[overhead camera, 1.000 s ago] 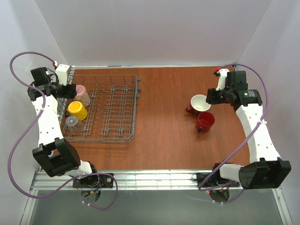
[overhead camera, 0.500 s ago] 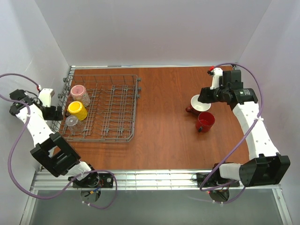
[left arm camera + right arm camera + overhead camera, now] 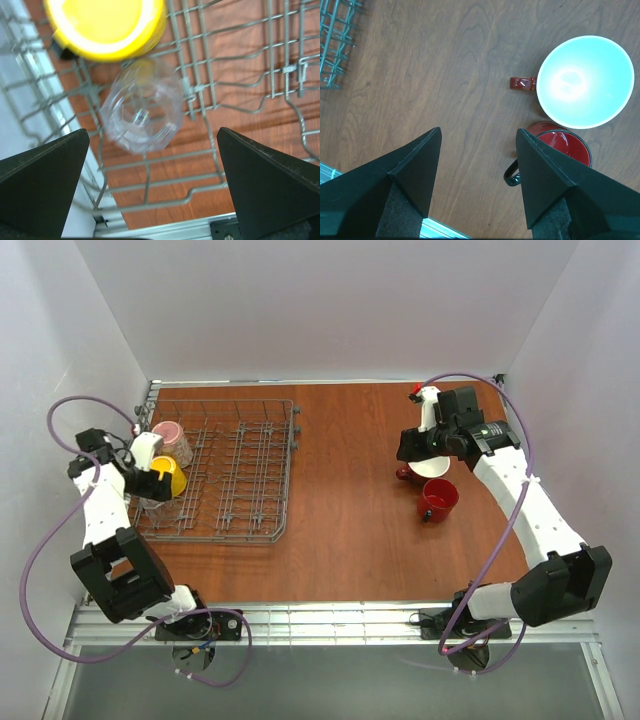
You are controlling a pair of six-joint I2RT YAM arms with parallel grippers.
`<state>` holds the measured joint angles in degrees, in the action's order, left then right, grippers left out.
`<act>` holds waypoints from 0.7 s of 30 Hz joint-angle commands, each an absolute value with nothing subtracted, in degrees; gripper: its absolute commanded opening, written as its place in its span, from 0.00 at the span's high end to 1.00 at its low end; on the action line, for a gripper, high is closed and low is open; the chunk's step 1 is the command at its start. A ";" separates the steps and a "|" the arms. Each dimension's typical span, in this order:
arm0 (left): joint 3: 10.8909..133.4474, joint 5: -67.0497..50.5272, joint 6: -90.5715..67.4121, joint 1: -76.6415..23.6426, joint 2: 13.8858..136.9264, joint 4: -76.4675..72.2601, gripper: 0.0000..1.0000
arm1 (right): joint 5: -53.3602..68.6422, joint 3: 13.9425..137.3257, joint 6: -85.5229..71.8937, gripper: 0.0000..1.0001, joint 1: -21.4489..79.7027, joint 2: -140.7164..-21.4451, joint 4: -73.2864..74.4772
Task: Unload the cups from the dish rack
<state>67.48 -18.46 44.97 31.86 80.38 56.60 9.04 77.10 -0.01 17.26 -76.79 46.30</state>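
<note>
Left end effector (image 3: 153,131) spread wide above the clear glass tumbler (image 3: 142,117) in the grey wire dish rack (image 3: 250,470); right end effector (image 3: 478,131) half open, upper right.

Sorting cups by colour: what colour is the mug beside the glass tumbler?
Yellow mug, clearest in left wrist view.

Yellow mug (image 3: 105,25), clear tumbler (image 3: 142,112), dark red mug (image 3: 585,82) (white inside).

Bright even light, soft shadows, glare in mug (image 3: 585,82), blurry tumbler (image 3: 141,105)
</note>
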 commanded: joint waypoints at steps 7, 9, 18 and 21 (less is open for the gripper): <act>66.62 -9.32 41.14 27.69 83.31 49.22 0.02 | 4.57 79.19 -0.26 0.43 18.98 -77.87 46.23; 66.80 -9.31 40.69 27.60 84.20 49.22 0.02 | 4.48 79.19 -0.18 0.43 19.07 -78.05 46.23; 63.11 -9.76 41.22 26.72 86.13 47.91 0.02 | 3.60 79.19 -0.18 0.43 19.25 -78.57 46.23; 63.28 -10.28 40.87 26.72 85.87 46.14 0.14 | 3.60 79.10 -0.18 0.43 19.16 -78.92 46.23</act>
